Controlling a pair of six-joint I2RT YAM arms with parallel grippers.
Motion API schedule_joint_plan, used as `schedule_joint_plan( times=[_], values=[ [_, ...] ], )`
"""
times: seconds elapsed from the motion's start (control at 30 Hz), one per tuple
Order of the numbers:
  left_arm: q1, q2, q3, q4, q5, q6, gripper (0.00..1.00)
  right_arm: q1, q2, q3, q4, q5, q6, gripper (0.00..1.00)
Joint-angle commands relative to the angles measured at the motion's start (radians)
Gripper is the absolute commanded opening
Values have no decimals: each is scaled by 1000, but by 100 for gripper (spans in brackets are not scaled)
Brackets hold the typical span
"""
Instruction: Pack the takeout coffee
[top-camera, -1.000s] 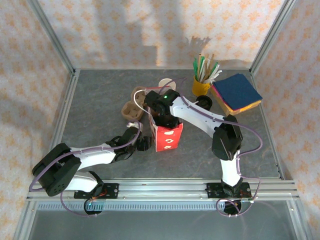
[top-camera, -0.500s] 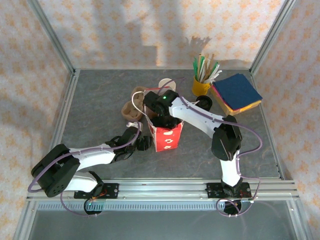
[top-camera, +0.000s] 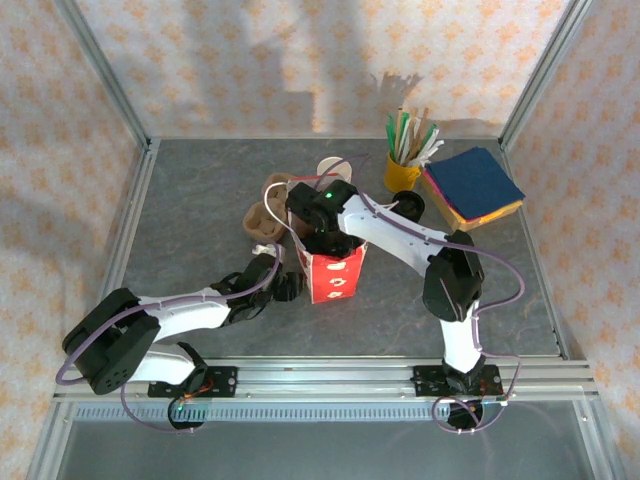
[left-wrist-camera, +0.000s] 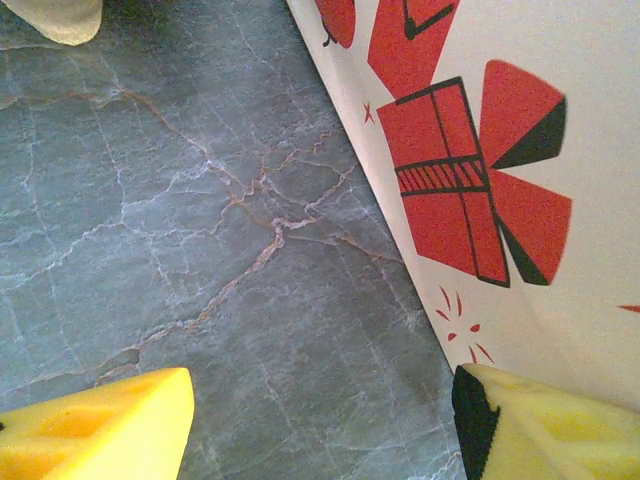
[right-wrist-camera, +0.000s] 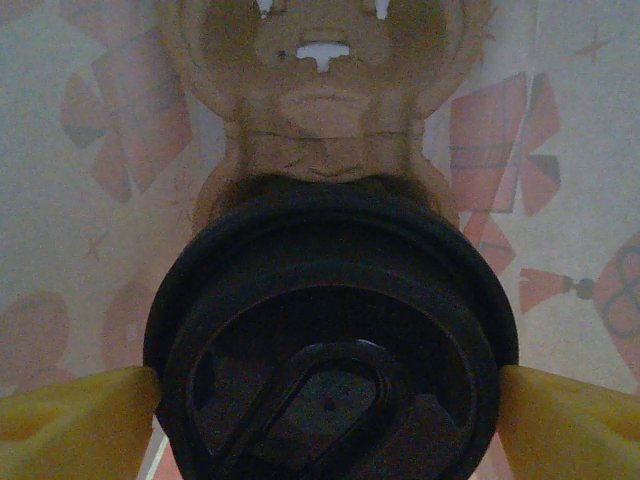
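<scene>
Black-lidded takeout coffee cup (right-wrist-camera: 330, 330) inside the red-and-white printed paper bag (top-camera: 335, 278), squarely between the wide-set yellow pads (right-wrist-camera: 70, 420) of the right pincer (right-wrist-camera: 328, 420); cannot tell whether gripped or merely flanked. Left pincer (left-wrist-camera: 320, 420) spread wide, empty, over grey marbled worktop (left-wrist-camera: 150, 200), one pad (left-wrist-camera: 545, 425) against the bag's outer wall.

The takeout coffee (right-wrist-camera: 330, 365) stands upright inside a white paper bag (right-wrist-camera: 570, 250) printed with red gift-box motifs. Seen from straight above, its round black plastic lid, with a ridged rim and a raised sip tab, hides the cup body. A brown moulded-pulp cup carrier (right-wrist-camera: 320, 150) lies deeper in the bag, just beyond the lid's far edge; whether the cup sits in one of its wells cannot be told.
</scene>
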Motion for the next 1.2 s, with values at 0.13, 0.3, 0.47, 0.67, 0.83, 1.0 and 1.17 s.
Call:
schedule_joint_plan(
  times=[0.13,0.3,0.47,0.67,0.83,1.0,1.17],
  values=[
    [-7,-24,-2,-17,-25,2,71,4,-11,27,-31,49,12,88],
    [-7,-26,-7,-12,-25,-4,71,4,-14,23,-34,55,16,88],
    [-7,-24,-2,-13,-27,-3,71,6,-20,22,-35,54,19,88],
    [-7,-26,-1,-17,-28,-3,71,6,-22,17,-34,56,19,88],
    [-7,-31,-1,-23,-31,-3,71,6,-21,16,-33,56,18,88],
    [-6,-32,-1,-23,-32,-4,71,7,-27,21,-36,56,18,88],
    [-6,-33,2,-23,-29,-5,71,7,-31,27,-39,53,19,87]
  ],
)
